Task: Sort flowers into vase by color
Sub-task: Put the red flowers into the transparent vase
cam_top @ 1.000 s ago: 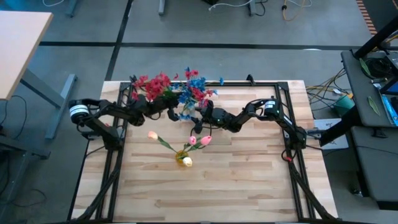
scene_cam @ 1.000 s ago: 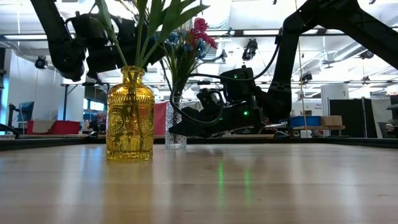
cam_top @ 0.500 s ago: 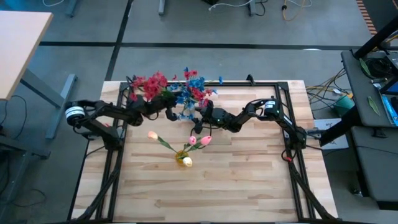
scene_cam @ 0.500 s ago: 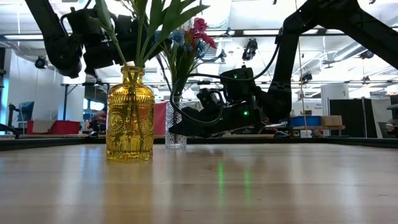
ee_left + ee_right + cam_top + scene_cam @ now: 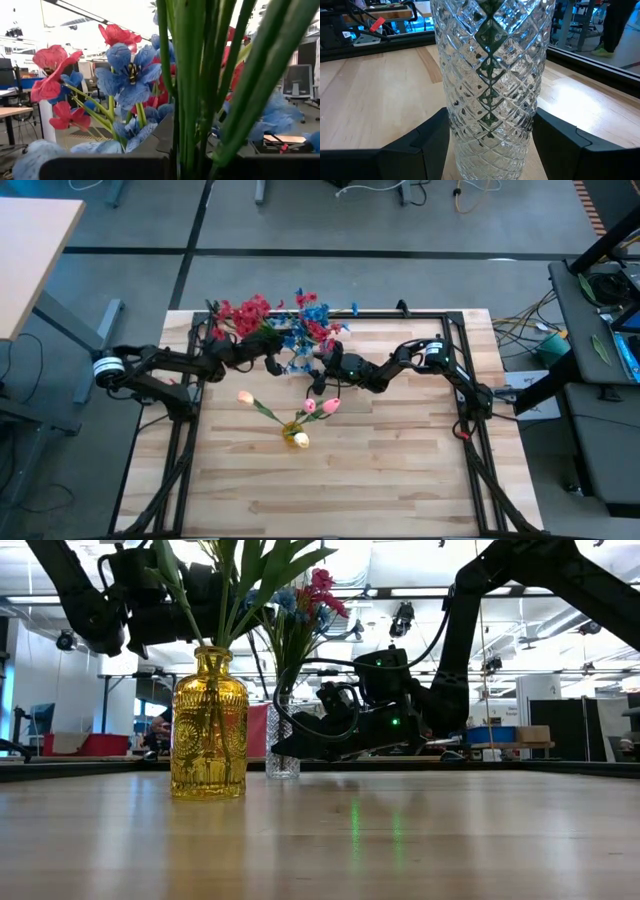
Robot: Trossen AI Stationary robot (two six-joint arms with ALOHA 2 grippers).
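A clear cut-glass vase stands on its base at the far middle of the table and holds blue flowers and a few red ones. My right gripper is at its lower body. Left of it, my left gripper is shut on green stems whose red flowers spread toward the far left. A yellow glass vase with pink and cream tulips stands nearer, mid-table. Where the held stems end below is hidden. My left gripper pinches a bunch of green stems between its two fingers, which lie across the stems. The stems stand about upright through the hold, with the red blossoms above. My right gripper has the clear vase's lower body between its two fingers, one on each side wall. The fingers come level from the table's right side. The vase stands upright with its base on the table.
A black frame rail runs around the wooden table top. The yellow vase stands just in front of both grippers. The near half of the table has bare wood. A desk stands off the table's far left.
My left arm's elbow has swung out toward the table's left edge, and its gripper has kept about still with the red flowers, still shut. My right gripper and the clear vase have kept still.
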